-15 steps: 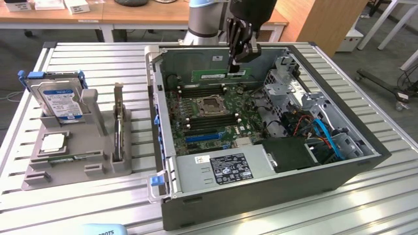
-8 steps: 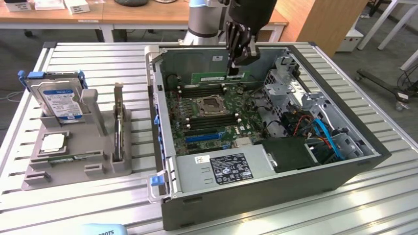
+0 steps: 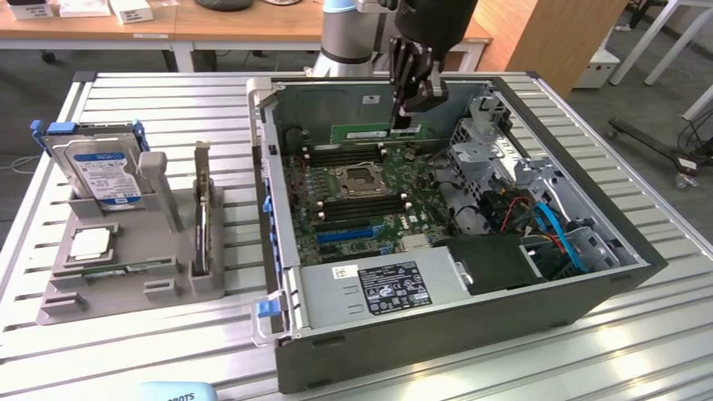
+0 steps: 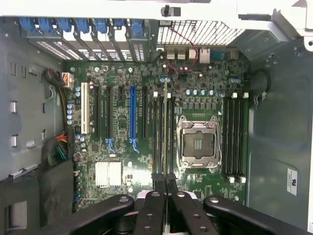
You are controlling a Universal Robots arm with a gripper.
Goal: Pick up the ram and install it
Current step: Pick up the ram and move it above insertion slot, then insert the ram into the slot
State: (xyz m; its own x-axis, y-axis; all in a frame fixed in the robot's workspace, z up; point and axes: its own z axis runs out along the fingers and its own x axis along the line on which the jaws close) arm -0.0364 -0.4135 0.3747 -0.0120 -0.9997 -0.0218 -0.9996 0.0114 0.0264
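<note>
Open room above the motherboard; drive cage and case wall close beside the hand

The tool covers part of the ram

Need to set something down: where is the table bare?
Bare table borders the grey holder on its near and far sides, at the exterior view's left of the computer case. Inside the case is crowded; the gripper holds the ram there.
</note>
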